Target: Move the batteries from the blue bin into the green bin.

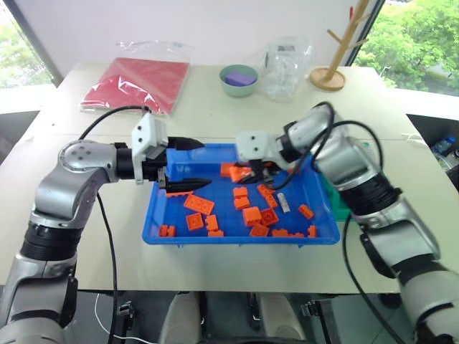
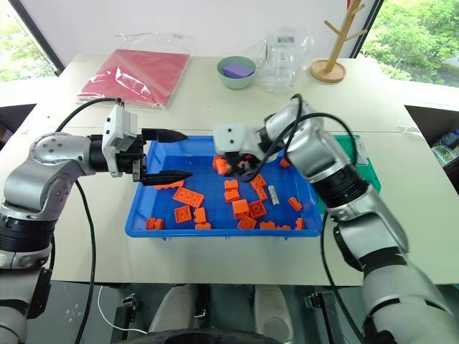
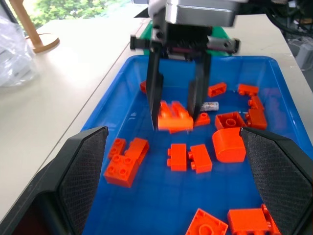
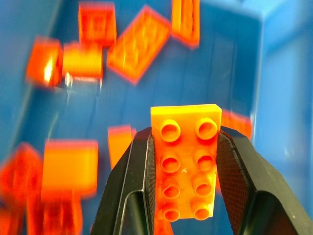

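So, the left gripper point(image 1: 185, 164) hangs wide open and empty at the big shallow blue plastic bin's point(image 1: 158, 236) 9 o'clock edge. The right gripper point(image 3: 177, 110) pinches an orange studded toy brick point(image 4: 188, 169); the one visible slim silvery battery point(image 1: 283, 203) lies at its 4 o'clock, long axis 11-to-5, closer to the right arm.

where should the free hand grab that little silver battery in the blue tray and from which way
Take the battery across its slim round middle, coming straight down from above. It lies flat on the blue tray floor with orange bricks close by, so a side approach would likely bump them. Its small size makes the exact tilt hard to judge.
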Available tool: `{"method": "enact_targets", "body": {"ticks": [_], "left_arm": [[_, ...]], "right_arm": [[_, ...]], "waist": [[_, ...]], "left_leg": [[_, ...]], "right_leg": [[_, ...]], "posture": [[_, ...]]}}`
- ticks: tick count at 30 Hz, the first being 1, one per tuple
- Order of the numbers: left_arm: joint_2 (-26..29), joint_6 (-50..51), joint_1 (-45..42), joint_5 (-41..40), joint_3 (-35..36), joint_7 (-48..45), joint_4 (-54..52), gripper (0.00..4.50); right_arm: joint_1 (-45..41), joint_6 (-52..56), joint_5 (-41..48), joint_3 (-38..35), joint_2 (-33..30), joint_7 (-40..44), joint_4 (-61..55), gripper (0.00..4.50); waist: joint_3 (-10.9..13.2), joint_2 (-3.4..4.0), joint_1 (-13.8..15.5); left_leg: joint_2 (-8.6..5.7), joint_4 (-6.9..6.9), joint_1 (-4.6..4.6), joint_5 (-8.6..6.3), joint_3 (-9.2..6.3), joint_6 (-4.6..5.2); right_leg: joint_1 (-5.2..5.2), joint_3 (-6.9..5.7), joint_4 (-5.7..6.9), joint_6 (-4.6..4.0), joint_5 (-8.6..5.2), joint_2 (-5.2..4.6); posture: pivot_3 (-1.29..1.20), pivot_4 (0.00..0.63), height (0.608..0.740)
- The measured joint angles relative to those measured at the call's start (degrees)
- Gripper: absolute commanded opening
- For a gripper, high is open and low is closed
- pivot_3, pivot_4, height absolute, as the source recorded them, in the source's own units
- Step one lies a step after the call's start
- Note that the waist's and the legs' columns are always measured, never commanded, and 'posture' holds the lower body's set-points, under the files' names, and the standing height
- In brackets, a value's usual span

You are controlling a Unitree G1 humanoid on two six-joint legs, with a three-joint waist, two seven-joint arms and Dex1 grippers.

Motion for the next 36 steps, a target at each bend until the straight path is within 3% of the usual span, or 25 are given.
{"method": "enact_targets", "body": {"ticks": [3, 8, 11, 12, 15, 20, 36], "left_arm": [[-0.1, 0.0, -0.5, 0.0, 0.0, 0.0, 0.0, 4.50], [0.1, 0.1, -0.4, -0.1, 0.0, -0.4, -0.1, 4.50], [0.2, 0.1, -0.3, -0.2, 0.0, -0.9, -0.4, 4.50], [0.4, 0.1, -0.1, -0.2, 0.1, -1.0, -0.4, 4.50], [0.3, 0.2, 0.2, -0.2, 0.0, -1.1, -0.8, 4.50], [0.3, 0.2, 0.4, -0.3, 0.0, -1.1, -1.2, 4.50], [0.4, 0.2, 0.5, -0.2, 0.0, -1.2, -1.2, 4.50]], "right_arm": [[0.9, 2.2, 0.2, 0.9, 0.3, -1.8, -0.2, 4.01], [0.7, 3.9, 2.6, -1.0, -6.7, 1.1, -1.1, 4.01], [1.0, 1.7, 4.2, -1.3, -13.9, 6.0, -1.3, 4.01], [1.3, 0.6, 4.3, -1.4, -16.5, 7.2, -1.2, 4.26], [4.1, -1.6, 4.3, -1.6, -19.7, 8.5, -0.8, 4.26], [8.1, -6.7, 3.4, -0.9, -21.7, 8.5, 2.1, 4.26], [9.9, -22.8, 1.2, -1.0, -20.2, 5.8, 10.3, 4.26]], "waist": [[0.0, 0.00, 0.1], [0.0, 0.00, -0.1], [0.0, 0.02, -0.1], [0.0, 0.02, -0.1], [0.0, 0.01, -0.4], [0.0, 0.02, -0.4], [0.0, 0.01, -0.2]], "left_leg": [[-0.05, 0.07, -0.04, 0.00, 0.00, 0.00], [-0.02, 0.03, -0.02, -0.01, -0.03, 0.01], [-0.01, -0.01, -0.02, -0.01, -0.04, 0.01], [-0.01, -0.02, -0.02, -0.01, -0.03, 0.01], [0.01, -0.02, 0.01, -0.01, -0.01, 0.01], [0.01, -0.02, 0.02, -0.01, 0.00, 0.01], [0.00, -0.01, 0.02, 0.00, 0.00, 0.01]], "right_leg": [[0.03, 0.00, -0.03, 0.00, 0.00, -0.06], [0.03, -0.01, -0.06, 0.01, 0.00, 0.02], [0.00, -0.02, -0.06, 0.01, 0.00, 0.03], [0.00, -0.02, -0.07, 0.00, 0.00, 0.03], [0.00, 0.00, -0.08, 0.00, 0.00, 0.05], [-0.01, 0.02, -0.07, 0.00, -0.01, 0.06], [0.02, 0.03, -0.09, 0.00, 0.00, 0.05]], "posture": [[0.00, 0.150, 0.736], [0.00, 0.150, 0.736], [0.00, 0.150, 0.736], [0.00, 0.150, 0.736], [0.00, 0.150, 0.736], [0.00, 0.150, 0.736], [0.00, 0.150, 0.736]]}}
